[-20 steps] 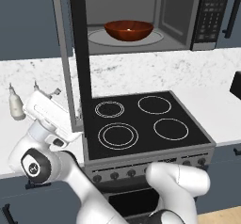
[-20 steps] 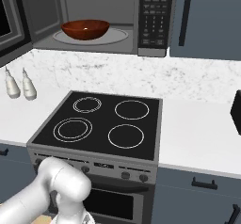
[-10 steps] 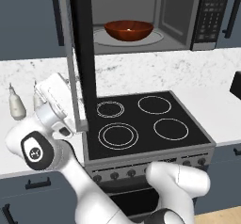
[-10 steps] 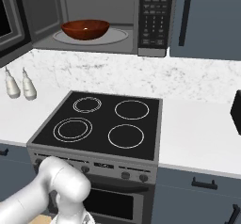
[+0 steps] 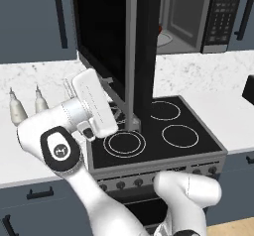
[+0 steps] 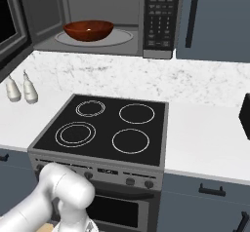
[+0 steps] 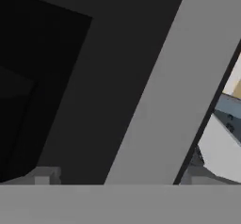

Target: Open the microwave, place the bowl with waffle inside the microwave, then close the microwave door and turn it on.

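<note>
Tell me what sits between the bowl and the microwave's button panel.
Nothing stands there. In the right base view, right of the bowl come only the bare glass turntable and grey interior floor before the button panel.

Your two base views look forward-down from behind, left and right, sharing the stove [image 5: 154, 131] and microwave [image 6: 105, 19]; hand view sits close against the microwave door [image 7: 141, 91].
</note>
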